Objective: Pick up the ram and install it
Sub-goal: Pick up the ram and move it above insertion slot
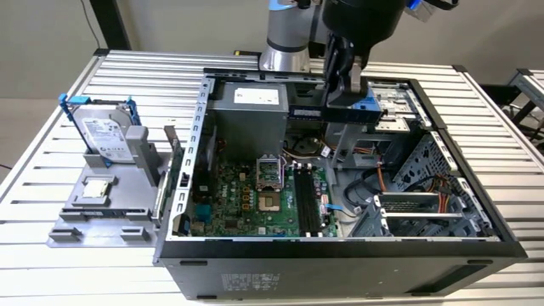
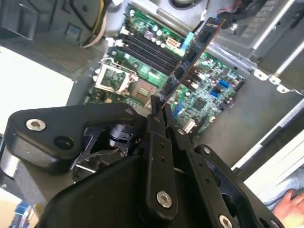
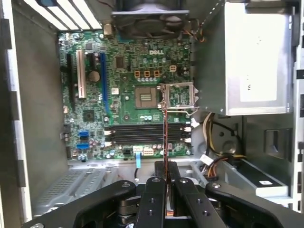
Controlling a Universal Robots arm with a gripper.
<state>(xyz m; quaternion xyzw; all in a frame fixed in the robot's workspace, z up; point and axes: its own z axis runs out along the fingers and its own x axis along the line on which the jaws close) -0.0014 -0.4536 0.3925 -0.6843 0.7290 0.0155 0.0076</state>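
The fingers [image 3: 174, 172] are clamped near the middle of the ram [image 3: 165, 135], which juts out over the open case, clear above the black memory slots [image 3: 142, 135] on the motherboard [image 3: 128, 71]. The carrying step is in hand. Seating it looks to need the stick lined up lengthwise with a slot and lowered squarely.

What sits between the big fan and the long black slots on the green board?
The open processor socket, its metal lid swung aside, lies between the fan and the black slots, seen in the first wrist view.
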